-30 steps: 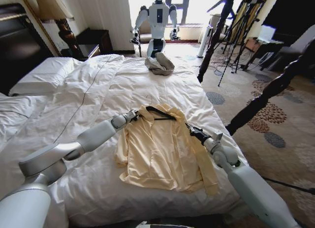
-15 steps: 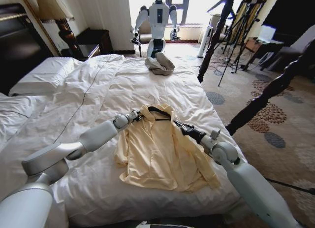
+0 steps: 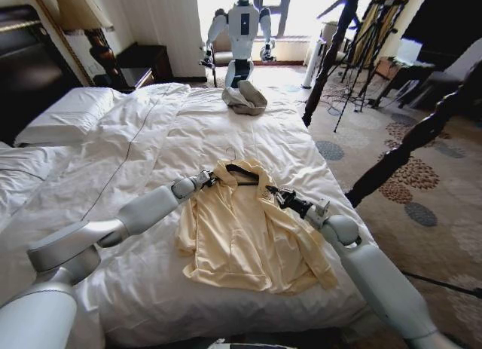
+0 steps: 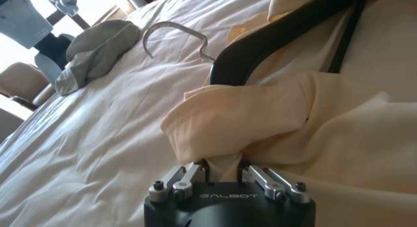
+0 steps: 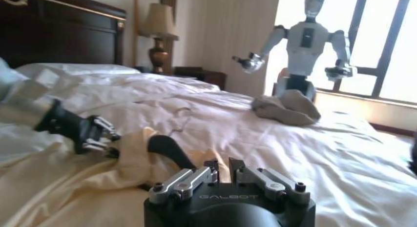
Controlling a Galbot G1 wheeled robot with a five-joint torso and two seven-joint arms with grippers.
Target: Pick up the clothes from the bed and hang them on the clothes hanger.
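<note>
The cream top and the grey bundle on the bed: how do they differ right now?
The cream top lies spread flat near the foot; the grey bundle sits crumpled at the far edge. The top holds a black hanger and is pinched by the left gripper; the bundle is untouched. Both rest on the white duvet.

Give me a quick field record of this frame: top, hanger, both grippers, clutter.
top: cream top lying flat on the bed, near its foot-side edge
hanger: black hanger inside the collar, metal hook lying on the duvet
left gripper: left gripper shut on a fold of the top at the collar
right gripper: right gripper at the opposite shoulder, fingers close together
clutter: grey bundle at the bed's far edge
</note>
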